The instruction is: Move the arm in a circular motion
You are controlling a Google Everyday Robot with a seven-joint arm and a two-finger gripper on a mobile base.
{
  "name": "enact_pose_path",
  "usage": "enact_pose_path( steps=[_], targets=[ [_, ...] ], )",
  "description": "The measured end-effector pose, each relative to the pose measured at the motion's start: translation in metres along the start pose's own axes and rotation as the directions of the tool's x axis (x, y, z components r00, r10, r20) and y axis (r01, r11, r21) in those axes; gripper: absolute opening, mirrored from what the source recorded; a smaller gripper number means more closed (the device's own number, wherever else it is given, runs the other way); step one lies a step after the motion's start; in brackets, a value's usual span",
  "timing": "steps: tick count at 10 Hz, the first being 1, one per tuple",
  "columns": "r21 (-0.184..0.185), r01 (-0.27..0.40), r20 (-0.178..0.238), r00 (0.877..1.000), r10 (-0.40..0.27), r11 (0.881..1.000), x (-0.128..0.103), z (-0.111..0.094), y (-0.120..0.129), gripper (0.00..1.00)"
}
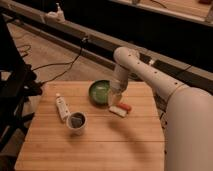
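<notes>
Your arm [150,75] comes in from the 4 o'clock corner of the view, rises to a bulbous elbow near the top centre, then drops to the pincer [114,98], which hangs over the far part of the bench [100,145]. It sits just at the 3 o'clock edge of the green bowl [100,91] and right above the small red-and-white object [121,108]. Whether the pincer is spread or pressed together cannot be told from here; it appears to carry nothing.

Since the task is only to sweep a circle, your best guide is height. Keep the pincer at a steady level, above the bowl's rim and above the cup [76,122] at 7 o'clock from the bowl, because the ring you trace will likely pass over both. The white tube [61,107] lies flat at 10 to 11 o'clock from the cup and is the lowest hazard.

Hold the radius constant and move at an even pace, letting the elbow and wrist share the turn so that no single joint swings wide. Watch the thick forearm as well: it is bulky, and it could clip the bench's right edge before the pincer touches anything.
</notes>
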Motion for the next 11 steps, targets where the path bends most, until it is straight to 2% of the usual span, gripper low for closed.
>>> enact_pose_path(
  steps=[2, 4, 6, 7, 9, 10, 11],
  targets=[
    [-0.013, -0.042, 0.045, 0.998, 0.043, 0.999, -0.001, 0.002, 0.026, 0.0],
    [0.001, -0.137, 0.051, 0.989, 0.137, 0.991, 0.022, -0.006, 0.053, 0.0],
    [0.04, -0.232, 0.008, 0.973, 0.232, 0.972, 0.062, -0.02, 0.069, 0.0],
    [0.064, -0.276, -0.031, 0.96, 0.279, 0.959, 0.087, -0.03, 0.072, 0.0],
    [0.098, -0.311, -0.092, 0.943, 0.32, 0.945, 0.119, -0.044, 0.062, 0.0],
    [0.11, -0.305, -0.115, 0.941, 0.317, 0.946, 0.127, -0.048, 0.047, 0.0],
    [0.113, -0.288, -0.123, 0.946, 0.301, 0.951, 0.126, -0.05, 0.031, 0.0]
  ],
)
